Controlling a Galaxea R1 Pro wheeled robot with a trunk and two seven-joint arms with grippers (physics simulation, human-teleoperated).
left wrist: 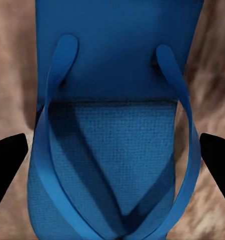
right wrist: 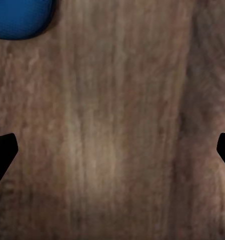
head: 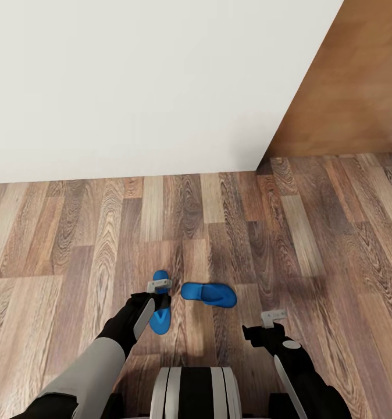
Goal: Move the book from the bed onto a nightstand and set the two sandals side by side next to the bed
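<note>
Two bright blue sandals lie on the wood-plank floor just in front of me. One sandal [head: 160, 320] points toward me, and the other sandal [head: 209, 294] lies crosswise to its right, a small gap between them. My left gripper [head: 159, 301] hangs open right above the first sandal [left wrist: 112, 125], its black fingertips [left wrist: 10, 157] standing outside the sandal's two straps. My right gripper [head: 261, 334] is open over bare floor, with only a rounded end of the crosswise sandal [right wrist: 20, 17] at the corner of its wrist view. The book, the bed and the nightstand are out of view.
A white wall [head: 132, 81] runs across the far side of the floor. A brown wooden door [head: 347, 87] stands at the far right. My own base [head: 196, 393] is at the near edge, and plank floor [head: 312, 244] stretches to both sides.
</note>
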